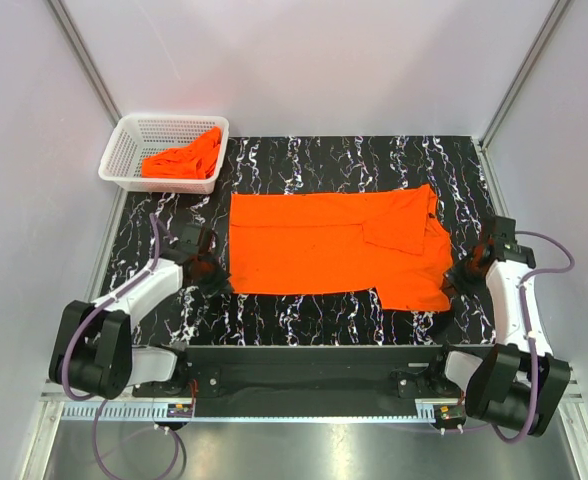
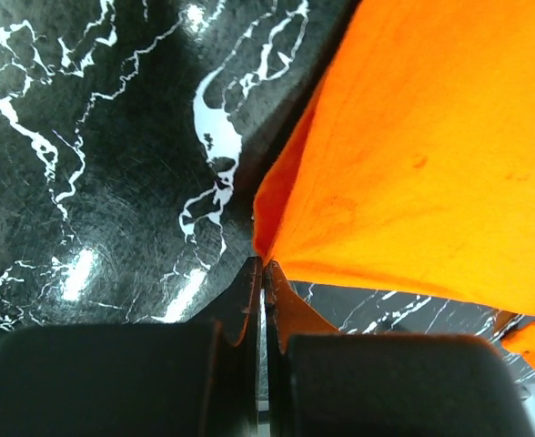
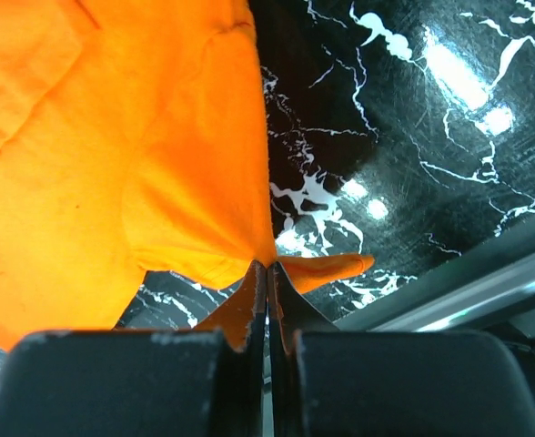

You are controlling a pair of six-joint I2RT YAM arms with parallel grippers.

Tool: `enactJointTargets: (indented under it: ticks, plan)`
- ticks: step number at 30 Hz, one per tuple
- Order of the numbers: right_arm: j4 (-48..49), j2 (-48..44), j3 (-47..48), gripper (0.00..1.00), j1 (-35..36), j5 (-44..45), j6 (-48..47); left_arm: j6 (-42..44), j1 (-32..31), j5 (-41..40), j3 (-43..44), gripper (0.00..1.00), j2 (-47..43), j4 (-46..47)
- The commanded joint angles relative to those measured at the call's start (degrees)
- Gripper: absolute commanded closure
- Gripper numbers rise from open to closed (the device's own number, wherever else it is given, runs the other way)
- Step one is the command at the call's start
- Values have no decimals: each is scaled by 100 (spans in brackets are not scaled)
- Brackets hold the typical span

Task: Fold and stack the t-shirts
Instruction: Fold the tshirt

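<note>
A bright orange t-shirt [image 1: 334, 245] lies spread on the black marbled table [image 1: 354, 160], its right part folded over. My left gripper [image 1: 211, 272] is shut on the shirt's near left corner; the left wrist view shows the cloth [image 2: 413, 155] pinched at the closed tips [image 2: 264, 266] and lifted off the table. My right gripper [image 1: 458, 280] is shut on the shirt's near right corner; the right wrist view shows the cloth [image 3: 113, 155] pinched between the closed tips [image 3: 267, 267]. Another crumpled orange t-shirt [image 1: 186, 158] lies in the basket.
A white plastic mesh basket [image 1: 144, 135] stands at the table's far left corner. Grey walls with metal posts enclose the table. The table's near right edge and metal frame [image 3: 486, 282] show in the right wrist view.
</note>
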Motion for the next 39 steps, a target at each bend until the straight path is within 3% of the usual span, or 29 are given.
enactJointTargets:
  ticks: [1, 11, 23, 39]
  plan:
    - [-144, -189, 399, 100, 21, -106, -125, 256, 2, 117, 84, 100, -241, -44]
    - [603, 1013, 1663, 100, 21, -712, -583, 810, 11, -191, 1296, 100, 496, -167]
    - [788, 3421, 3614, 100, 65, -1521, -644, 811, 274, -279, 2870, 100, 2061, -281]
    - [744, 4609, 4776, 100, 293, -1715, -556, 854, 556, -95, 4013, 100, 3195, -413]
